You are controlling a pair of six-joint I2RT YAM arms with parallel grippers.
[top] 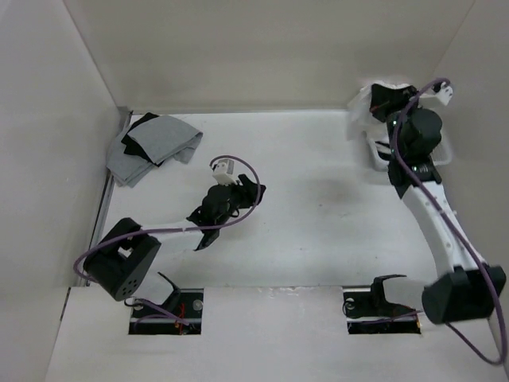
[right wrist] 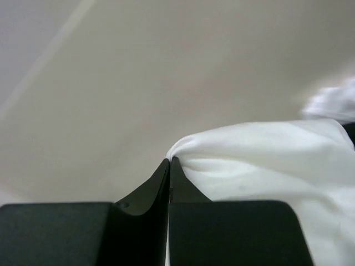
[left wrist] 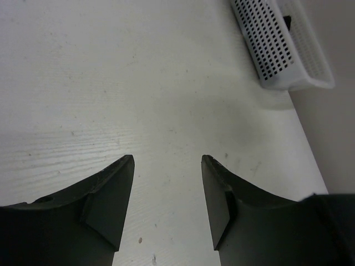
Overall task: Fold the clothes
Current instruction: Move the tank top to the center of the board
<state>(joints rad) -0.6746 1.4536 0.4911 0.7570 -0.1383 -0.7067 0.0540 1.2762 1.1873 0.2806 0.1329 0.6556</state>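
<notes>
White camisole [right wrist: 266, 160], white slotted basket [left wrist: 266, 39], grey garment [top: 127, 169], black garment [top: 151, 141]

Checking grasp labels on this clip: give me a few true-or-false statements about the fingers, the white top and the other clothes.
1. The right gripper has its fingers shut on the white top. True.
2. A grey garment lies together with a black garment at the far left of the table. True.
3. The left gripper holds the grey garment. False: its fingers are open over bare table, holding nothing.
4. The white top lies spread flat mid-table. False: it is bunched at the far right, by the white basket.
</notes>
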